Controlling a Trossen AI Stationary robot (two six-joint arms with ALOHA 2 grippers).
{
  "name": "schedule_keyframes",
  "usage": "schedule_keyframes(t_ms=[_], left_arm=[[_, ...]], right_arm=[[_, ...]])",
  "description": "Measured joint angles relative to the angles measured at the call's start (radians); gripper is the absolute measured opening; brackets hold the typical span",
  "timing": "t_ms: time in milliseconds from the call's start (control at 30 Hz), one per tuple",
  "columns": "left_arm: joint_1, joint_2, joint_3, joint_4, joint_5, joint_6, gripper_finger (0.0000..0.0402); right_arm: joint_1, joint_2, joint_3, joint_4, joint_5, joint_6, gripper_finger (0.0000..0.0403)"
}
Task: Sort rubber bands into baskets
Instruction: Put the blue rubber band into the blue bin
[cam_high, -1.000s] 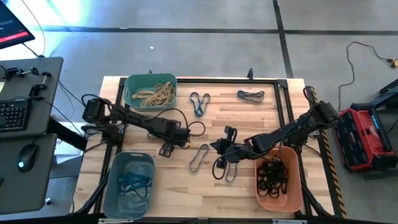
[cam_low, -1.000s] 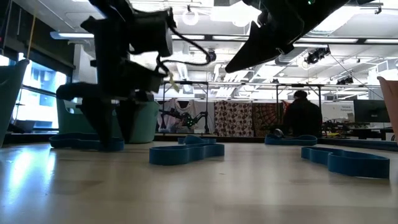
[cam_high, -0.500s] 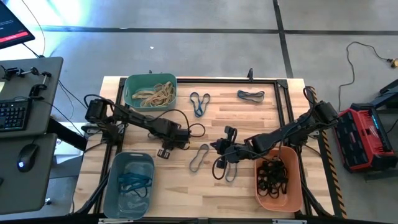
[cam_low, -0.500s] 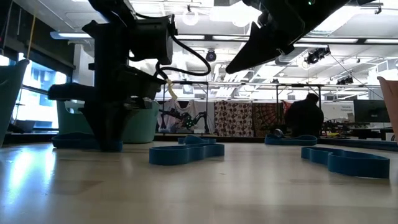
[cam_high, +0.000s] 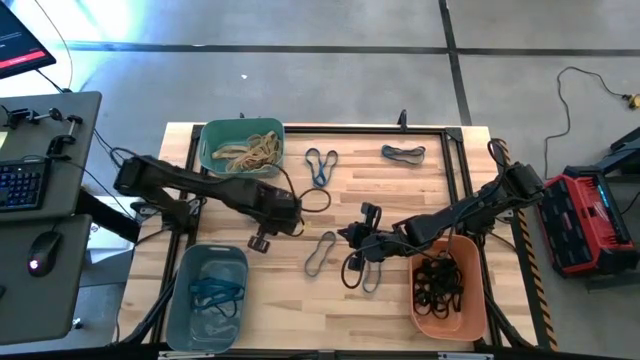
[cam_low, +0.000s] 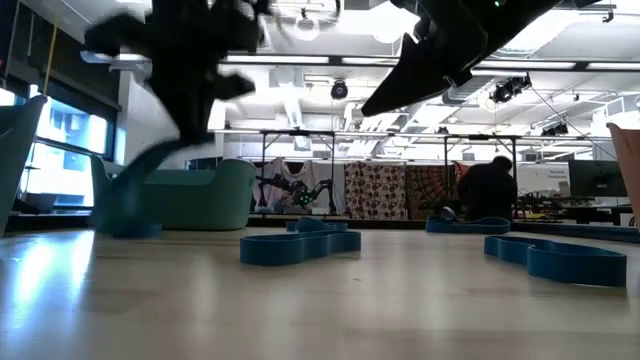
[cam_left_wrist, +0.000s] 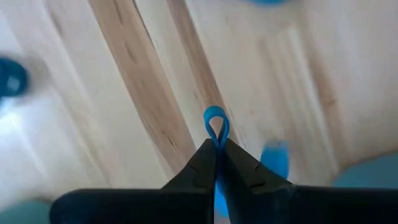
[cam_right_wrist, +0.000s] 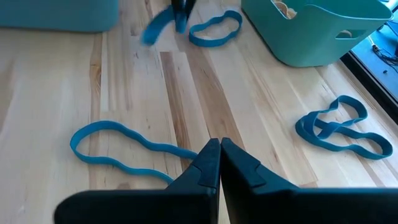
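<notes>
My left gripper (cam_high: 265, 238) hangs above the table between the teal-green basket (cam_high: 240, 150) and the grey-blue basket (cam_high: 207, 295). It is shut on a blue rubber band (cam_low: 150, 185). Tan bands lie in the teal-green basket, blue ones in the grey-blue basket, and black ones in the orange basket (cam_high: 447, 290). My right gripper (cam_right_wrist: 219, 149) is shut and held above the table beside the orange basket, over a blue band (cam_right_wrist: 124, 152) that lies flat on the wood. It holds nothing. My left gripper pinches the blue band between its two fingers, which come from above and point down. A small loop of the band (cam_left_wrist: 216, 127) sticks out past the fingertips. The rest hangs slanting below the fingers, and its lower end (cam_low: 130, 225) reaches the table top.
Loose bands lie on the wood: a blue one (cam_high: 321, 165) and a grey one (cam_high: 403, 153) near the far edge, a blue loop (cam_right_wrist: 214, 31) close to my left gripper, and others (cam_high: 365, 275) under my right arm. A desk with a keyboard stands to the left of the table.
My left gripper has shut on the blue band that lay on the table and has risen. The gripped part of the band has gone up with it, while the band's lower end stays at the table top.
</notes>
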Motion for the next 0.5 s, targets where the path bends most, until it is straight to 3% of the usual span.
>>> schedule_keyframes(t_ms=[300, 500], left_arm=[[-0.1, -0.177, 0.12, -0.131, 0.015, -0.081, 0.0001], [-0.226, -0.271, 0.126, -0.156, 0.15, -0.206, 0.0001]], right_arm=[[-0.001, 0.0, 0.0, 0.008, 0.001, 0.0, 0.0], [-0.002, 0.0, 0.0, 0.01, 0.008, -0.003, 0.0]])
